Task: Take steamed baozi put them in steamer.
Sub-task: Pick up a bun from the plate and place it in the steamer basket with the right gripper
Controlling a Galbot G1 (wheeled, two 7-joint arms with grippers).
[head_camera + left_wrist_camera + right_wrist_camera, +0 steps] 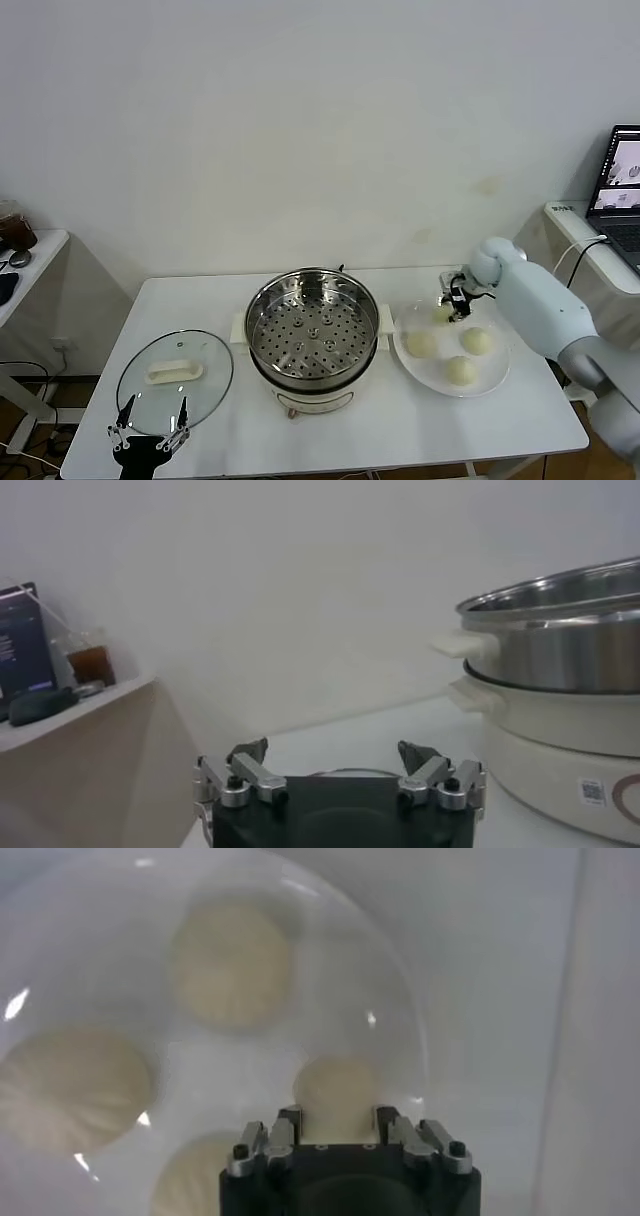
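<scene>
Right end effector (337, 1120) pinching baozi (338, 1091) on plate (497, 380); steamer (312, 336) beside, lid (175, 375) farther; left end effector (338, 770) spread.

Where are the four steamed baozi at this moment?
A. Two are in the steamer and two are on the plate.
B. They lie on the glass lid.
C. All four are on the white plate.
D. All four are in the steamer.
C: the baozi and the other three sit on the white plate, the right gripper is closed around one of them, and the steamer tray is bare.
</scene>
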